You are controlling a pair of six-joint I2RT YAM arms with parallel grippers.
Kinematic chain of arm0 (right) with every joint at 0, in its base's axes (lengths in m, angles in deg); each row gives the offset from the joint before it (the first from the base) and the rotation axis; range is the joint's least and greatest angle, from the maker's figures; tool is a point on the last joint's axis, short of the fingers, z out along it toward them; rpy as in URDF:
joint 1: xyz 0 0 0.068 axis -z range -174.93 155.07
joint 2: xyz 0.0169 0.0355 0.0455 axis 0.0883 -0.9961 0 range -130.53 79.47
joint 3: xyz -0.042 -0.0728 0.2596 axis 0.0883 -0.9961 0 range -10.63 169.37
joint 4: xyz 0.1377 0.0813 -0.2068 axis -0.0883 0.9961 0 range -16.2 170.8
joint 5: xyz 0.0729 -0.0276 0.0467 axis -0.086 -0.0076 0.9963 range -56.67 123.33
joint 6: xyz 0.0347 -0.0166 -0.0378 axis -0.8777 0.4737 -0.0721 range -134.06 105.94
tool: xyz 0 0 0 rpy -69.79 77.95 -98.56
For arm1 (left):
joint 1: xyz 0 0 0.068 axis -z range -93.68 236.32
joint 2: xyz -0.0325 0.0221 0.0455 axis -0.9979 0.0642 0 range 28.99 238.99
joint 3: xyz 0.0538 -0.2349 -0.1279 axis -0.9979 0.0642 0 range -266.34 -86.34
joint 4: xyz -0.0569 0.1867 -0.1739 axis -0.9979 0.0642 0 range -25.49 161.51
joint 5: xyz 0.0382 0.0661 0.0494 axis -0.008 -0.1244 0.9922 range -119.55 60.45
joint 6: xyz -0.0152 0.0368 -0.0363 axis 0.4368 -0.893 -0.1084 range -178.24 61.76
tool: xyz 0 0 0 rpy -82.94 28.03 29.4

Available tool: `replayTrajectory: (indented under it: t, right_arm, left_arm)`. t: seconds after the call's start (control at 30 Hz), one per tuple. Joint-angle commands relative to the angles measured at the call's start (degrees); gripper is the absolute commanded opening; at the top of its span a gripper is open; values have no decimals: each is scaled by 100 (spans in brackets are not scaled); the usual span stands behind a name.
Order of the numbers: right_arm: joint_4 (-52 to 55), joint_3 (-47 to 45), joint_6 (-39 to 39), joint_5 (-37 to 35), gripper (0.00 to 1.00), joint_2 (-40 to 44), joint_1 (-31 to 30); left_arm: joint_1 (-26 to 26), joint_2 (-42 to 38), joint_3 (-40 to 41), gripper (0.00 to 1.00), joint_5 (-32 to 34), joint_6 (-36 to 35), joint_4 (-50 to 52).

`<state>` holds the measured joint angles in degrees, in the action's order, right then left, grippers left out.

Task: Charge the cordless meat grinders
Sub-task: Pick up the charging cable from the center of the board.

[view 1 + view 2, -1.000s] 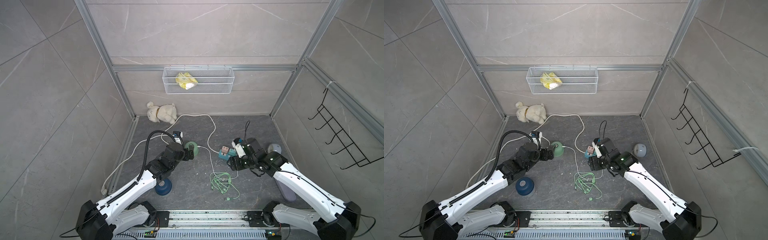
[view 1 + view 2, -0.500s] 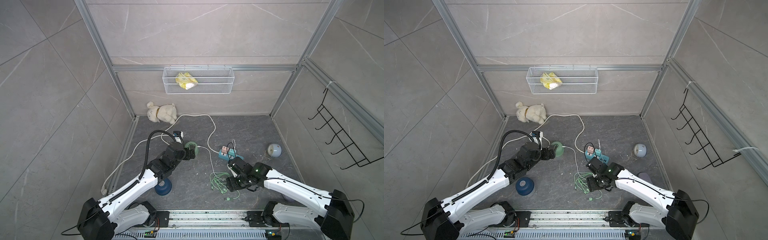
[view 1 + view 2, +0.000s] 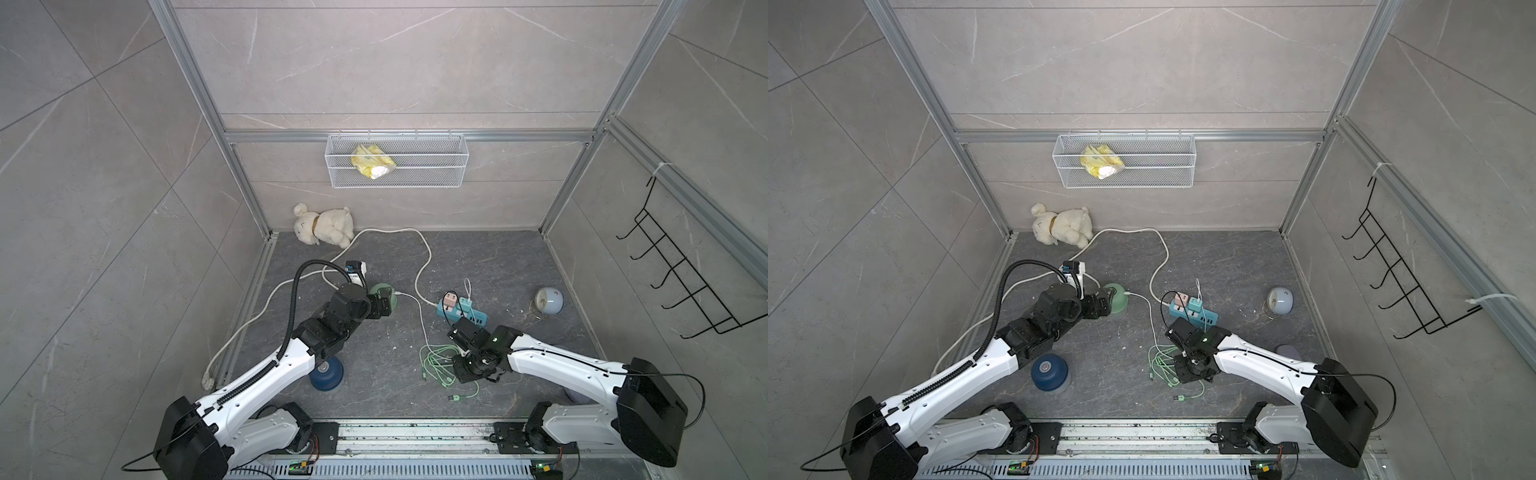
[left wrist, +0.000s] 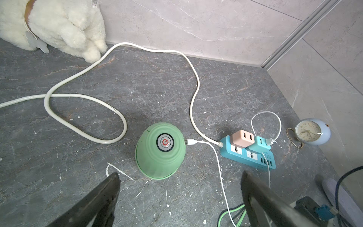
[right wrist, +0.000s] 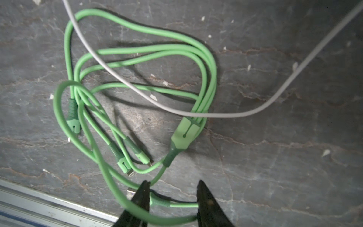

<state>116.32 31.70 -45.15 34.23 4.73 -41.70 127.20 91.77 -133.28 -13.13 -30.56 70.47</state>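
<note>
Fingers of the right gripper (image 5: 172, 184) straddle, unclenched, the green multi-plug cable (image 5: 184, 131), presumably for the near-left navy plastic dome grinder (image 3: 330, 378); left gripper (image 4: 179, 174) gapes beside the already-cabled mint dome grinder (image 4: 160, 153).

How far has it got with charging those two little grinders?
Looks done: the mint grinder has a white cable plugged into its side. In hand: the right tool, jaws apart, straddles one end of the green cable. Still to do: the navy grinder stands with no cable attached.
</note>
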Motion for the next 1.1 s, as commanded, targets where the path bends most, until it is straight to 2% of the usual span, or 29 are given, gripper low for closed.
replayTrajectory:
  t: [0.0,0.07,0.13,0.3,0.47,0.53,0.73,0.93,1.07]
  right_arm:
    - [-137,-9,71,5,22,-34,-32]
    - [-59,25,117,19,7,47,-34]
    - [76,109,212,92,0,218,-40]
    - [382,472,537,937,0,762,-118]
    - [424,1130,778,2189,0,910,-166]
    - [437,1504,903,2443,0,918,-164]
    - [323,2347,1094,2757,0,892,-166]
    - [324,3106,964,2458,0,599,-158]
    - [190,3390,737,2507,0,375,-157]
  left_arm:
    - [-19,-203,-52,97,19,-10,-155]
    - [-18,-247,-43,97,44,-45,-146]
    - [-19,-305,-27,97,75,-100,-139]
    - [-19,-405,-17,96,-242,-416,-293]
    - [-19,-449,-68,95,-1116,-848,-448]
    - [-19,-471,-70,95,-1422,-995,-480]
    - [-19,-644,58,93,-2287,-1408,-646]
    - [-19,-1014,124,92,-2887,-1772,-739]
    - [-14,-1354,176,94,-3963,-1910,-1181]
